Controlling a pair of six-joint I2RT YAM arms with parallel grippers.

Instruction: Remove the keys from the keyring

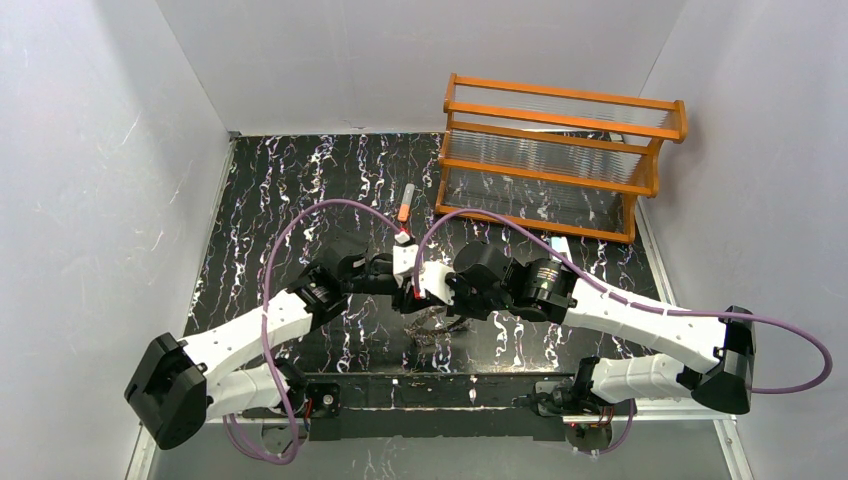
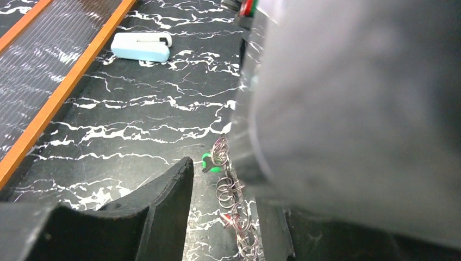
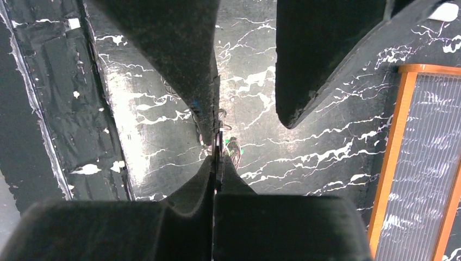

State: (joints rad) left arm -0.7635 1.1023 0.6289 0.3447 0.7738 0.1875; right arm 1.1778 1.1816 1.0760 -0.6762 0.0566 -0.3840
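Observation:
The keyring [image 2: 235, 204] is a string of linked metal rings hanging between my left gripper's fingers; in the top view [image 1: 436, 330] it trails down to the table. A green key [image 2: 208, 162] sits at its upper end and a red key [image 2: 232, 220] lower down. I cannot make out the dark-and-white key. My left gripper [image 2: 225, 185] is open, one finger [image 2: 157, 206] on each side of the rings. My right gripper [image 3: 216, 159] is shut on a thin edge of the keyring, with green showing just beyond [image 3: 238, 150]. Both grippers meet at the table's middle [image 1: 418, 290].
An orange wooden rack [image 1: 560, 160] stands at the back right. An orange-and-grey tube [image 1: 405, 203] lies left of it. A pale white-blue clip [image 2: 140, 47] lies by the rack's foot. The right arm blurs across the right of the left wrist view.

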